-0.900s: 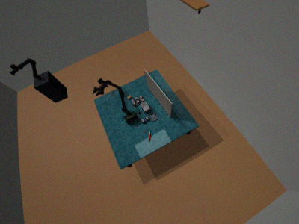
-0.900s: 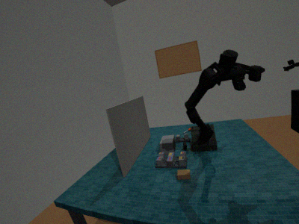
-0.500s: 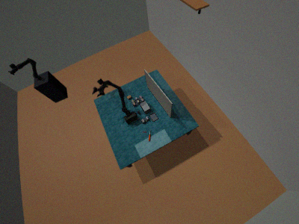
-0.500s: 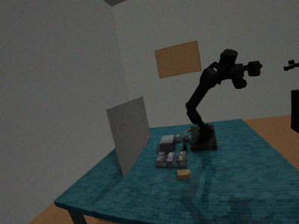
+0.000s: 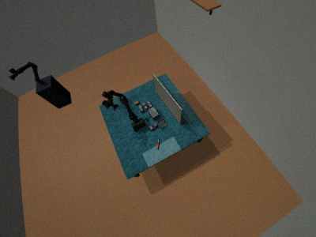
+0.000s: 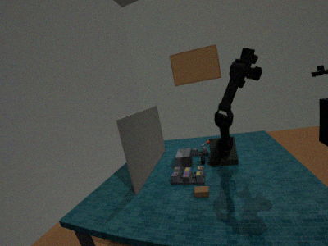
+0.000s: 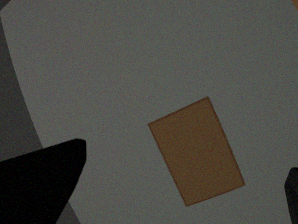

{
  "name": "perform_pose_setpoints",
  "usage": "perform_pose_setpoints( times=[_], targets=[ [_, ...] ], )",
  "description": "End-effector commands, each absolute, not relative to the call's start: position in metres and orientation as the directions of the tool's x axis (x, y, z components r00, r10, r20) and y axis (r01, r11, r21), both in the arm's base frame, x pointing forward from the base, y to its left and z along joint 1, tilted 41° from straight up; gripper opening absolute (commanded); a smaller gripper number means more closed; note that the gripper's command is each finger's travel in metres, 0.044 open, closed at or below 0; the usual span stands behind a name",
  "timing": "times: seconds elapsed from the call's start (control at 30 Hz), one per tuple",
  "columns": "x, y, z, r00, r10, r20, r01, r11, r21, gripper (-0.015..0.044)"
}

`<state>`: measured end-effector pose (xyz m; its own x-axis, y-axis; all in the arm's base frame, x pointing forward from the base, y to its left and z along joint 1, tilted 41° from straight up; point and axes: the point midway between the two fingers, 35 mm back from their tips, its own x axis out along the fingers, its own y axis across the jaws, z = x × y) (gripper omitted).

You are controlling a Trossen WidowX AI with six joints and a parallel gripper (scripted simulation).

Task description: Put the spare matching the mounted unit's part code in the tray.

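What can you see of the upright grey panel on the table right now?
The grey panel is a thin, flat, plain rectangular board standing upright on edge on the teal table, along the side away from the arm's base. Its face looks matte and unmarked from the exterior view. The mounted unit and the row of spares lie just beside it, not touching as far as I can tell. Nothing leans on it.
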<state>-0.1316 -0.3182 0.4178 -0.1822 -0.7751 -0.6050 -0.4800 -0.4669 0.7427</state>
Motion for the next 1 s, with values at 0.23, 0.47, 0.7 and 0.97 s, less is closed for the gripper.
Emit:
perform_pose_setpoints(
  times=[0.23,0.47,0.7,0.97],
  targets=[
    [-0.008,-0.372,0.36,0.197,-0.662,-0.723,0.118,-0.717,0.688,0.044],
    [0.094,-0.375,0.315,0.372,-0.471,-0.8,0.545,-0.587,0.599,0.044],
    [0.167,-0.353,0.278,0.444,-0.277,-0.852,0.771,-0.367,0.521,0.044],
    [0.238,-0.311,0.239,0.459,-0.051,-0.887,0.887,-0.042,0.461,0.044]
  ],
)
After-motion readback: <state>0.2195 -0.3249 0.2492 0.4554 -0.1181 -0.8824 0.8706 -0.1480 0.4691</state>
